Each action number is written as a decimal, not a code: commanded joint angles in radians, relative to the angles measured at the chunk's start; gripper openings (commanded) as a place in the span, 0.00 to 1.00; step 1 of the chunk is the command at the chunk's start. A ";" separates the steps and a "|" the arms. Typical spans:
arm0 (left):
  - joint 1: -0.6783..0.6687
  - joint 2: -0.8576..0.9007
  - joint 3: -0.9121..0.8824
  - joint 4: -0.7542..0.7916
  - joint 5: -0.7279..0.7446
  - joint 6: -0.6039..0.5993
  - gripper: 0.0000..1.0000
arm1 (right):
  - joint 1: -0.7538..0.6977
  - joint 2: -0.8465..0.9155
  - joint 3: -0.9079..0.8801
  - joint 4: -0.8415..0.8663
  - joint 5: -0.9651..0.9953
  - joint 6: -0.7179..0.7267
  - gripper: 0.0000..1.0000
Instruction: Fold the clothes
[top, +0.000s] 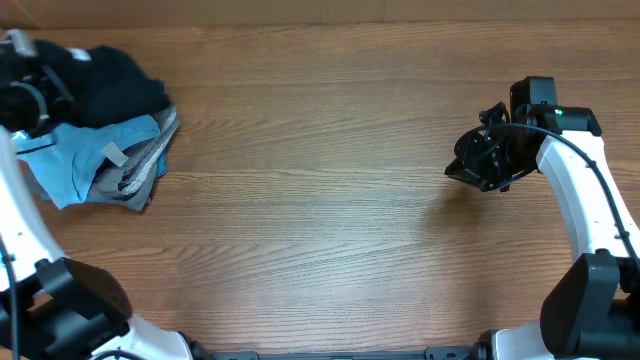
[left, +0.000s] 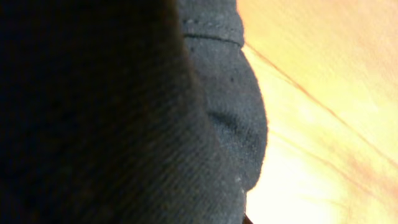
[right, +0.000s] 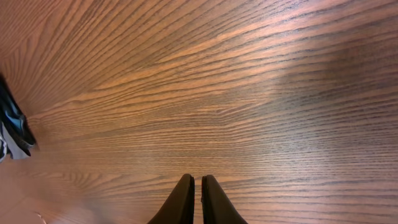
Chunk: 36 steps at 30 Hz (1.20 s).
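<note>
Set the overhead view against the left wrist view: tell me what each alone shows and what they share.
Overhead only: the light blue shirt and grey garments in the pile, plus the right gripper, shut, far from them. Left wrist only: a stitched hem and the fabric's weave up close. Both: the black T-shirt and the wooden table.

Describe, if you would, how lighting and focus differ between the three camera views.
Overhead: even light, sharp except for the blurred left gripper and the black T-shirt it holds. Left wrist: the black T-shirt looms dark and very close, its weave showing, while the table behind it is blown out orange and soft. Right wrist: crisp wood grain, with a pale sheen toward the right.
</note>
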 joint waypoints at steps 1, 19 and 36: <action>0.050 0.059 0.011 0.043 0.018 0.048 0.04 | 0.003 -0.006 0.011 -0.002 0.006 -0.007 0.09; 0.143 0.121 0.042 -0.103 -0.458 -0.001 0.97 | 0.003 -0.006 0.011 -0.035 0.006 -0.007 0.09; 0.187 -0.135 0.300 -0.411 -0.015 0.130 0.34 | 0.003 -0.027 0.012 -0.029 0.005 -0.012 0.09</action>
